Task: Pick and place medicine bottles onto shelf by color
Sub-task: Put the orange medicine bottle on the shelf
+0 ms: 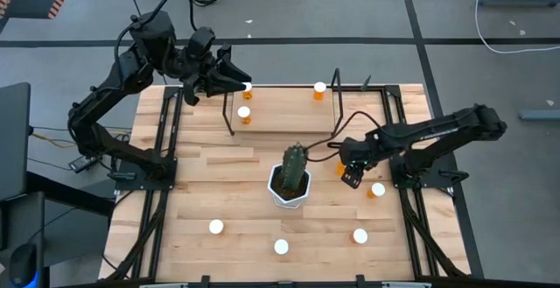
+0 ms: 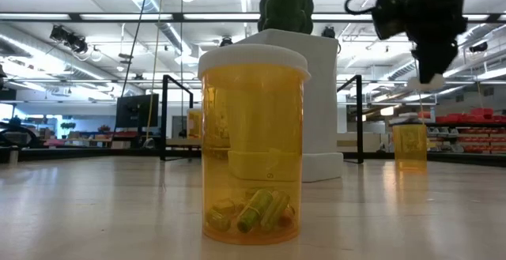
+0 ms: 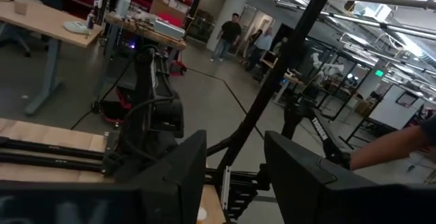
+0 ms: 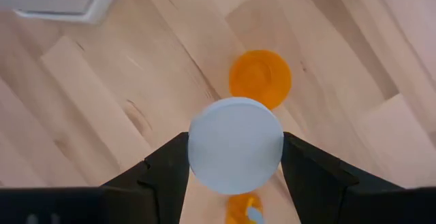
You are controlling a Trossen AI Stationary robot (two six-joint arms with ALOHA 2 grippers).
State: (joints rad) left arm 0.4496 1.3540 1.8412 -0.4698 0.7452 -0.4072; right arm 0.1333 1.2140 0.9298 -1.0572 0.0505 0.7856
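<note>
Judging from how things lie, the sorting is partly done and most of it is left. On the shelf point(image 1: 289, 104) at the far side of the bench point(image 1: 201, 174), three bottles are seen from above: one at the far left end point(image 1: 248, 87), one just nearer than it point(image 1: 244, 114), and one toward the far right point(image 1: 319, 89). The left hand point(image 1: 234, 81) is held at that far left end, but high above the first bottle; in its own wrist view its fingers point(image 3: 178, 176) are spread with nothing between them, so that bottle is taken as set down, though whether it stands on the upper or lower tier cannot be told. The right hand point(image 1: 353, 176) is held above the bench to the right of the cactus point(image 1: 293, 170), and in its wrist view a bottle's white cap point(image 4: 235, 145) is pinched between the fingers, with an orange bottle bottom point(image 4: 259, 78) seen just beyond it. That bottle is judged to be still standing on the bench, yet to be carried to the shelf. Four more bottles are left on the bench: one point(image 1: 376, 190) just right of the right hand, and three along the near edge at left point(image 1: 216, 228), middle point(image 1: 281, 247) and right point(image 1: 360, 235). Any sorting by colour cannot be checked, since all the bottles look alike in orange.
</note>
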